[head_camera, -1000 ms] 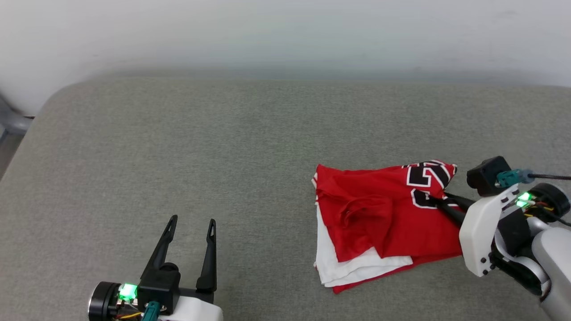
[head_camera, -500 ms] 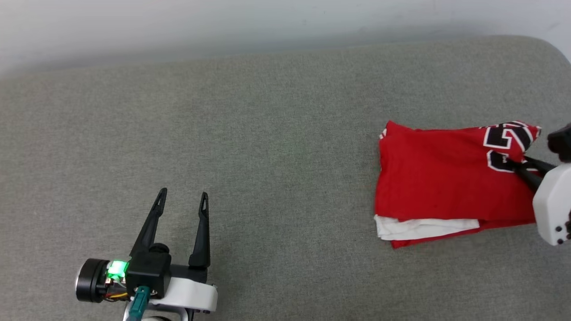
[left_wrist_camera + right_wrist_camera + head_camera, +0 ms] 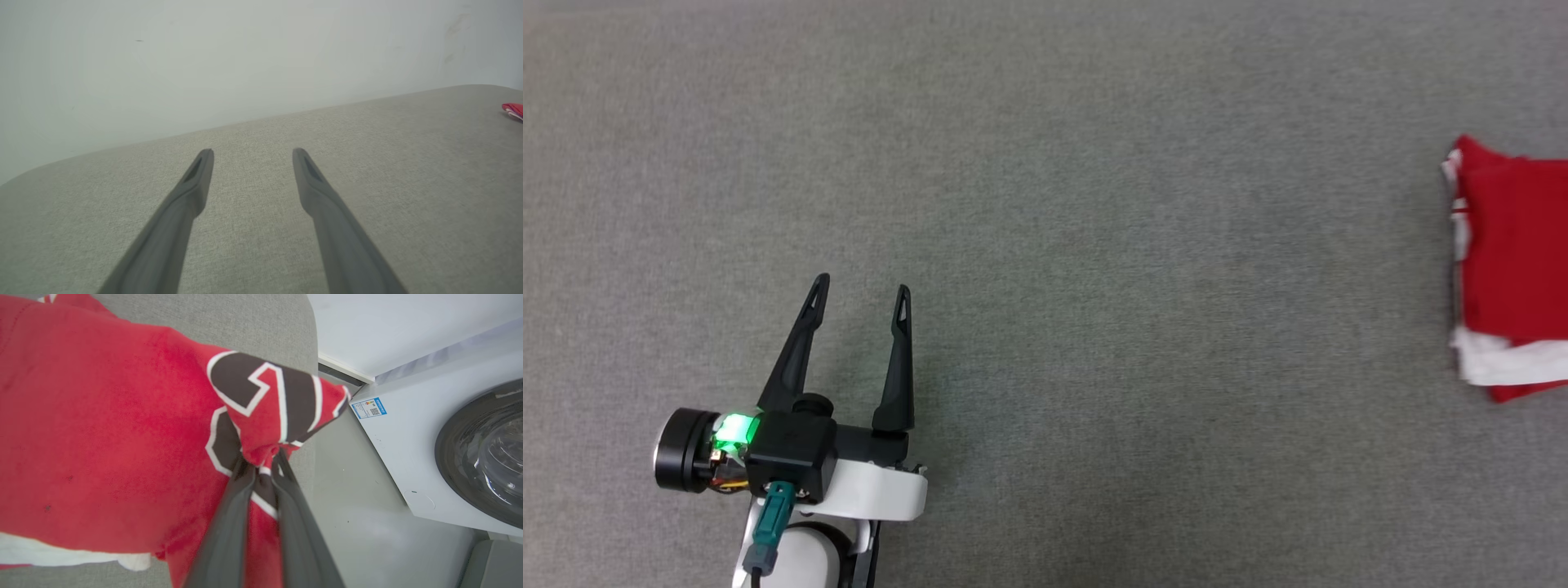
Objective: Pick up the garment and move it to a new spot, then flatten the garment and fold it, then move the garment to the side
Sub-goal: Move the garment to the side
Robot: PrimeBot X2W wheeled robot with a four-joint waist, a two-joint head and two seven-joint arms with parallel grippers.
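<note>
A big grey tabletop (image 3: 1094,163) is covered in soft, rough cloth. Its far corners are round. Behind its far edge stands a plain, pale wall (image 3: 204,61) with a few faint marks. Past the right end of the tabletop, the floor (image 3: 359,531) is smooth and light grey. A white washing machine (image 3: 408,465) stands there. It has a round, dark glass door (image 3: 486,453) and a small blue and white sticker (image 3: 369,408). The light is soft and even.
</note>
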